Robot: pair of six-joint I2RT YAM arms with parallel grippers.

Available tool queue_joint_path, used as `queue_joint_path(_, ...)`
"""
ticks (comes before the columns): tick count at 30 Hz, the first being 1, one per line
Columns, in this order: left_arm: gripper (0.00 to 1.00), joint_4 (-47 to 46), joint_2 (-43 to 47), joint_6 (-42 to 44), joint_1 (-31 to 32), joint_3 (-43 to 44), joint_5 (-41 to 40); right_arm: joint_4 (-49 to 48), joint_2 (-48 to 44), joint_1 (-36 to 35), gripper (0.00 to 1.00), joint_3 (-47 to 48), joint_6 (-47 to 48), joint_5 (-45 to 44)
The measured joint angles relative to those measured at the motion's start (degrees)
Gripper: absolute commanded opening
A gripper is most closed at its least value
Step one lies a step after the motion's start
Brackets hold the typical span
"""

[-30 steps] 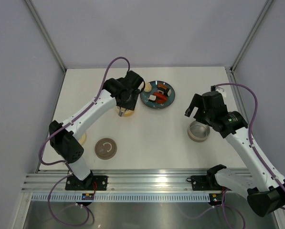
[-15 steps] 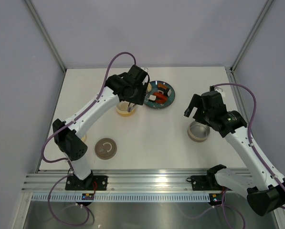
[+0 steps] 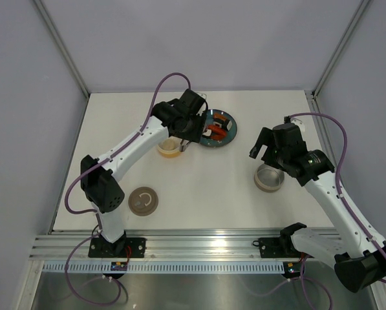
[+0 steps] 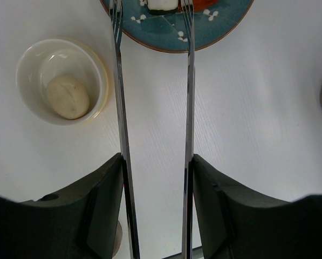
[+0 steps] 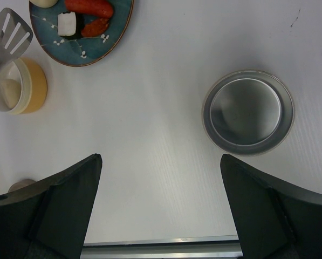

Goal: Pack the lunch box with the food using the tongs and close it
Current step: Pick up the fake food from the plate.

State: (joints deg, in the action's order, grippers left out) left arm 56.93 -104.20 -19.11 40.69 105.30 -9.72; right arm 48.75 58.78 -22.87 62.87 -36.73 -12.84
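Trouble is likeliest around the teal plate [image 4: 150, 29] at the far middle of the desk [image 3: 205, 194]: the left arm [image 3: 134, 145] reaches over it, and if it comes down too low or drags, I judge it could shove the plate or knock the cream bowl [image 4: 98, 70] just beside it. The left hand [image 4: 156, 164] is clamped on the tongs [image 4: 121, 108], whose two prongs stand apart with their tips over the plate's near rim, either side of a white-and-black sushi bit [image 5: 68, 24]; a squeeze made off-centre or too lightly could let that small piece roll or drop on the way to the bowl, and I cannot tell how high the tips hang above it. The tongs could also twist, since only their thin handles lie between the fingers. The right hand [image 5: 161, 162] hangs wide open, holding nothing, near the metal tier [image 5: 208, 113] and well apart from the plate, so it adds little risk. Counted: one desk, two arms, one plate, one cream bowl, one metal tier, one round brown lid [image 3: 143, 200] near the left arm's base, one pair of tongs, two red sausages [image 5: 88, 6], two sushi bits in view, and two cream buns, one bun [image 5: 42, 2] at the plate's edge and one [image 4: 68, 96] in the bowl
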Motion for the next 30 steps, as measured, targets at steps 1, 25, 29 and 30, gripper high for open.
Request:
queue_joint_path(1,0.53,-0.2,0.0,0.0,0.0,0.0,0.3,0.0,0.0,0.0,1.00,0.0,0.0,0.0)
queue_joint_path(25,0.45,-5.6,-6.7,1.1,2.2,-0.5,11.3,0.0,-0.5,0.0,1.00,-0.8,0.0,0.0)
queue_joint_path(29,0.46,-5.2,-9.6,4.1,2.3,0.2,11.7,0.0,-0.5,0.0,0.99,-1.0,0.0,0.0)
queue_joint_path(30,0.46,-4.7,-10.2,4.7,2.3,0.5,11.7,0.0,-0.5,0.0,1.00,-1.1,0.0,0.0)
